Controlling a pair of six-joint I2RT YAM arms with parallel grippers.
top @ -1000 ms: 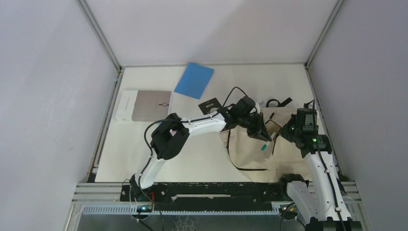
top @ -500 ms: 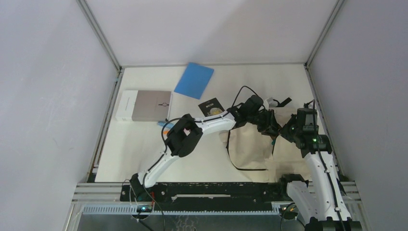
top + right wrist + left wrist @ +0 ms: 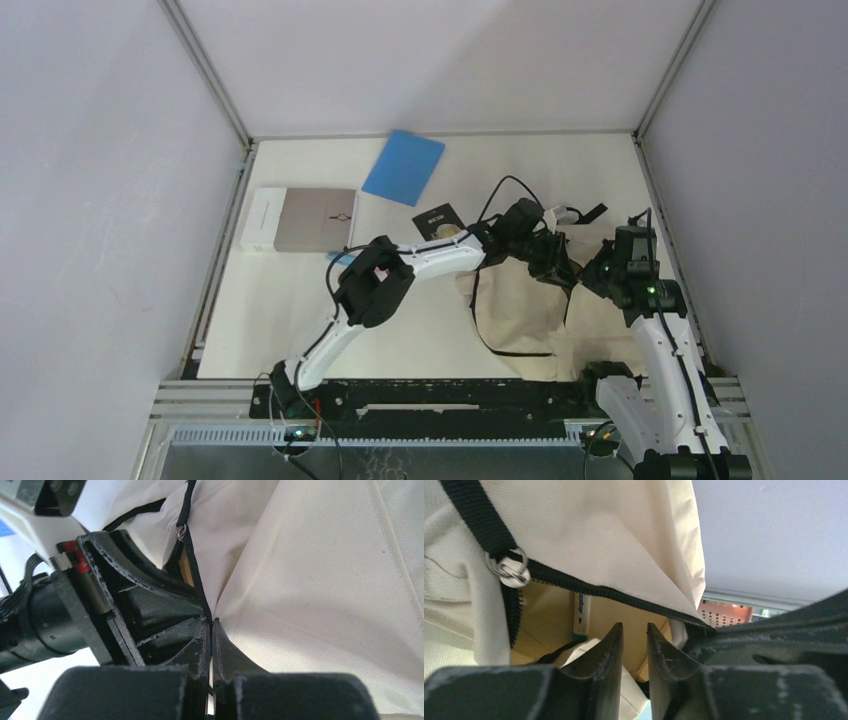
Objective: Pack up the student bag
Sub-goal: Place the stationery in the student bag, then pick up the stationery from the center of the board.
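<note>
Well, the student bag (image 3: 515, 305) lay on the right part of the bench (image 3: 300, 310), and its open mouth faced the left tool (image 3: 634, 628), which stood just at the opening. Its jaws were a little apart and held nothing; a pen (image 3: 581, 611) lay inside, ahead of them. The right tool (image 3: 212, 626) was closed on the bag's zipper edge, as we judged, to keep the mouth open.

Soft, even light from above makes the pale table (image 3: 300, 325) and walls (image 3: 100, 200) bright in the overhead view, with faint shadows under the arms (image 3: 440, 258). In the wrist views the bag (image 3: 599, 540) cloth is well lit and sharp, its inside shaded. The dark fingers (image 3: 606, 675) near the lens are soft.
</note>
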